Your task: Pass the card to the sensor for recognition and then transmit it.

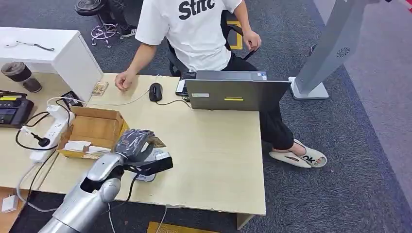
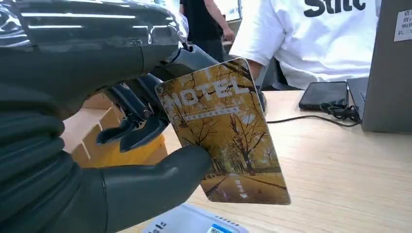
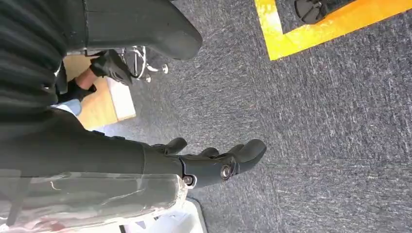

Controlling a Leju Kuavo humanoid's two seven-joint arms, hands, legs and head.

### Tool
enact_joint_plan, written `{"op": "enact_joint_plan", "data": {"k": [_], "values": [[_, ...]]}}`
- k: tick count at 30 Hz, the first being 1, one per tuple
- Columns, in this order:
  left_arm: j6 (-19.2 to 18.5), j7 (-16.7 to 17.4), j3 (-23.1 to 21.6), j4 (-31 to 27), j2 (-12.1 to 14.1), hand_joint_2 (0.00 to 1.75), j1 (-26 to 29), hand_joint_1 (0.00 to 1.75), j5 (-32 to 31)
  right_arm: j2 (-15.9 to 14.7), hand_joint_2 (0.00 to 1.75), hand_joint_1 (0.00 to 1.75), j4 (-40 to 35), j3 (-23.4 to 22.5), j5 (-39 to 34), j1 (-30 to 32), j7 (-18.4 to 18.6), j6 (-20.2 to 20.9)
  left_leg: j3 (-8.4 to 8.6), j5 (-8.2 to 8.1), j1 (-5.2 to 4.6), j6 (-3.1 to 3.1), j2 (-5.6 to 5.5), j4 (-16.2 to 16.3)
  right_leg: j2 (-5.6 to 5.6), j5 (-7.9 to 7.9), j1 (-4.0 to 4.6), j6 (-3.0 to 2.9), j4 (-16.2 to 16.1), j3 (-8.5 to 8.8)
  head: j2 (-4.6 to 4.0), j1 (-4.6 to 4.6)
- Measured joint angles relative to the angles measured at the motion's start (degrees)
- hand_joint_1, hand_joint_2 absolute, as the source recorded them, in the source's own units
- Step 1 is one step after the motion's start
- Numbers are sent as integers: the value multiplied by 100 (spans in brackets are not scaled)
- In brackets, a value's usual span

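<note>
The left hand (image 1: 135,143) is out over the near part of the wooden table (image 1: 214,150), just beside the open cardboard box (image 1: 94,131), and it has the card (image 2: 224,131) in its grasp. From the left wrist camera the hold is plain: the thick grey thumb (image 2: 160,174) presses on one face of the card near its lower edge, and the darker fingers (image 2: 133,124) are curled in behind the other face. So this hand is clamped on the card, not spread. The card stands close to upright, a little tilted, its printed side toward the camera: yellow autumn trees, a path, and the word HOTEL across the top. In the head view just a corner of the card (image 1: 156,142) pokes out past the fingers.

Directly below the hand sits the sensor (image 1: 151,165), a small white and grey device flat on the table; its white top with a blue mark (image 2: 194,224) shows under the card. Card and sensor are near each other; whether they touch I cannot tell.

The right hand (image 3: 214,162) hangs over grey carpet, fingers apart and only gently bent, holding nothing.

Across the table a person in a white T-shirt (image 1: 194,29) sits behind a grey laptop (image 1: 235,92), one hand (image 1: 125,80) resting on the tabletop near a black mouse (image 1: 155,91).
</note>
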Motion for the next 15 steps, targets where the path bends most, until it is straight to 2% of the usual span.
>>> {"op": "enact_joint_plan", "data": {"k": [15], "values": [[-15,214,-9,-380,282,175,480,175,-354,28,175,0,37,0,-103,-1,0,-59,0,0,0,0,-1,0,0,-1,0,0,0,0,0,0]]}}
